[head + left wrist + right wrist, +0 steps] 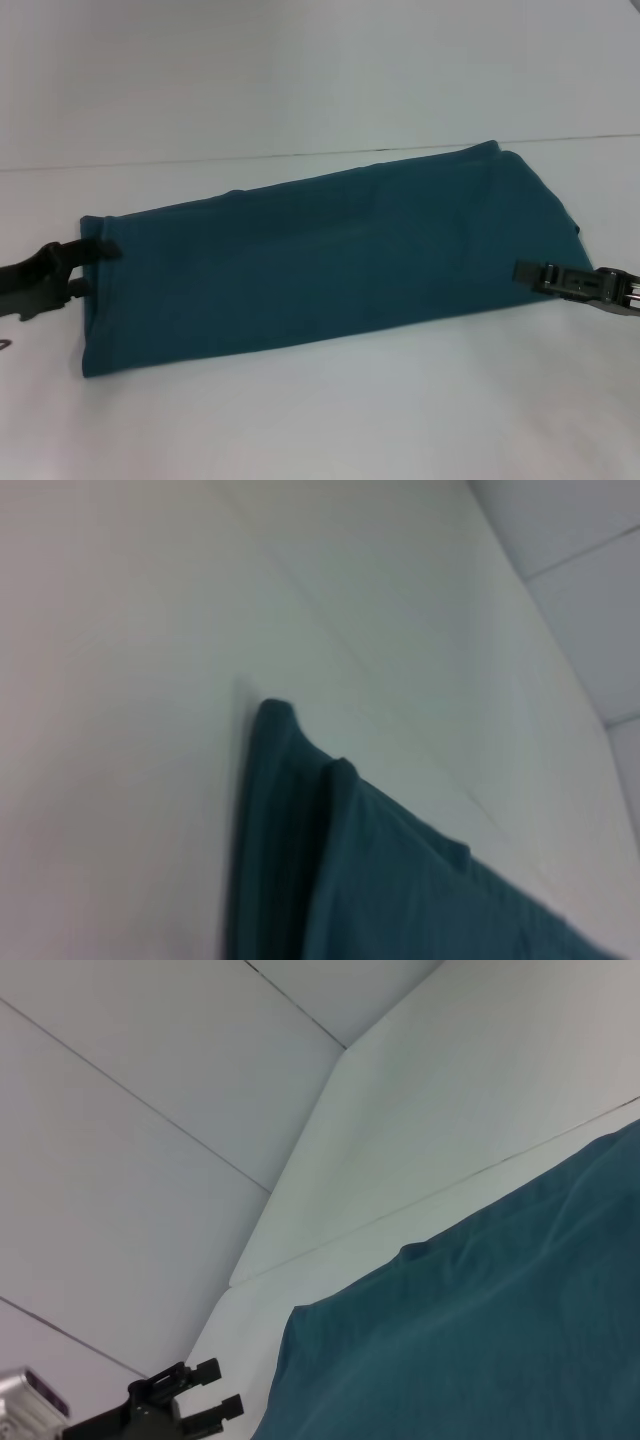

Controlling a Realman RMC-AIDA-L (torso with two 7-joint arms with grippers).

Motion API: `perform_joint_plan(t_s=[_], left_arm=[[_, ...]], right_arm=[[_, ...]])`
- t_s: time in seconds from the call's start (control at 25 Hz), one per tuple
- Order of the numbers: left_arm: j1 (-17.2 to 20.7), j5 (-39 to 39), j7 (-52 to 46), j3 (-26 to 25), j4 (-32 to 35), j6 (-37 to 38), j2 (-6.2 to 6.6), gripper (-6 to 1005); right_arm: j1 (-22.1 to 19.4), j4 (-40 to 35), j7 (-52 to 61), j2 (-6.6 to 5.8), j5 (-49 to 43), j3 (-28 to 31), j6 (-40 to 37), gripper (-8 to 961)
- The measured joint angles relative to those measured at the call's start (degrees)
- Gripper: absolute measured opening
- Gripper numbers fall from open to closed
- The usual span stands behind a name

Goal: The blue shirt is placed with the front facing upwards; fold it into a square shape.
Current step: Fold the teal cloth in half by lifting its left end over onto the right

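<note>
Lying across the middle of the head view, the dark teal-blue cotton shirt [320, 260] is already a long narrow band on the white worktop [400, 420]; crosswise folds remain. Left gripper [95, 268] fingers straddle its left end, widely parted. Right gripper [528, 272] at the right end: cannot tell.

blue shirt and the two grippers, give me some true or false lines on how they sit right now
1. The blue shirt lies as a long folded band across the white table. True.
2. The white chest print shows on top. False: only plain teal cloth shows.
3. The left gripper is at the band's left end. True; its jaws stand apart, the upper one over the cloth's corner.
4. The right gripper hangs high above the shirt's middle. False: it is at the band's right end near the front edge.
5. The shirt is already a square. False: it is far longer than wide.
</note>
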Motion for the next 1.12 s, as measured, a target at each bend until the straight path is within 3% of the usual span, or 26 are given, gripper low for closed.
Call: perform_joint_plan(t_s=[0.08, 0.16, 0.4, 0.68, 1.12], left_arm=[[-0.48, 2.33, 3.08, 2.27, 1.68, 1.98, 1.24, 794], [-0.77, 4.92, 7.41, 4.15, 4.06, 2.92, 1.64, 794], [-0.05, 7.51, 7.03, 4.98, 7.52, -1.60, -0.78, 794], [-0.02, 7.74, 1.39, 5.11, 5.11, -6.20, -1.79, 795], [-0.24, 7.77, 5.31, 6.97, 5.02, -9.75, -2.47, 795]], right_arm=[[0.01, 0.00, -0.01, -0.08, -0.04, -0.01, 0.03, 896], [0.02, 0.00, -0.02, -0.16, -0.05, -0.05, 0.20, 896], [-0.13, 0.00, -0.03, -0.23, -0.06, 0.01, 0.49, 896], [0.10, 0.00, -0.03, -0.21, -0.11, 0.10, 0.62, 896], [-0.16, 0.00, -0.03, -0.15, -0.10, 0.18, 0.63, 896]])
